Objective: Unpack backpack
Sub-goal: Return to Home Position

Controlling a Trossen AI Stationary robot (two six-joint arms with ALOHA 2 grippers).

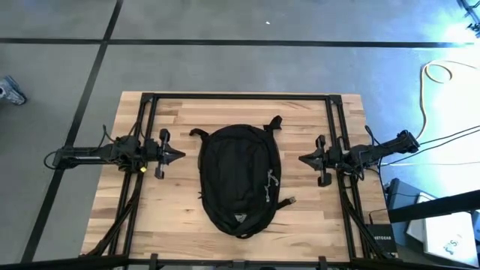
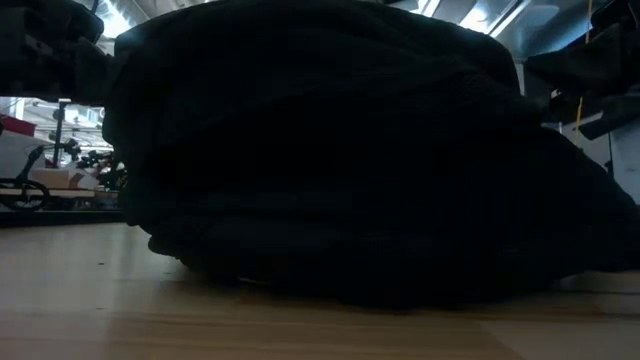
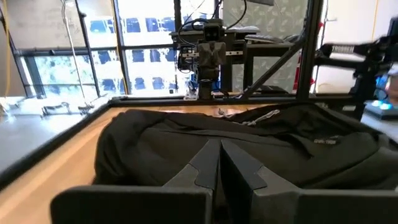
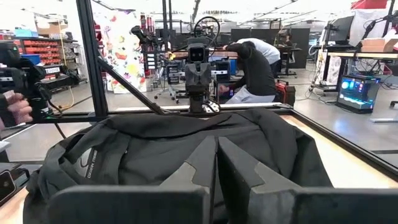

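The black backpack (image 1: 239, 178) lies flat on the wooden table's middle, straps at its far end, pale logo near the front edge. It fills the low view (image 2: 340, 150) and shows in both wrist views (image 3: 249, 140) (image 4: 186, 149). My left gripper (image 1: 181, 155) hovers shut to the backpack's left, pointing at it. Shut as well, my right gripper (image 1: 301, 159) hovers to the backpack's right and points at it. In their own wrist views the shut fingertips of the left gripper (image 3: 220, 144) and the right gripper (image 4: 216, 140) meet in front of the bag. Neither touches the bag.
A black frame (image 1: 240, 97) runs round the table's far and side edges. Silver zipper pulls (image 1: 271, 180) lie on the bag's right side. Bare wood shows left and right of the bag. Beyond the table a person (image 4: 255, 62) bends over and a hand (image 4: 15, 109) shows.
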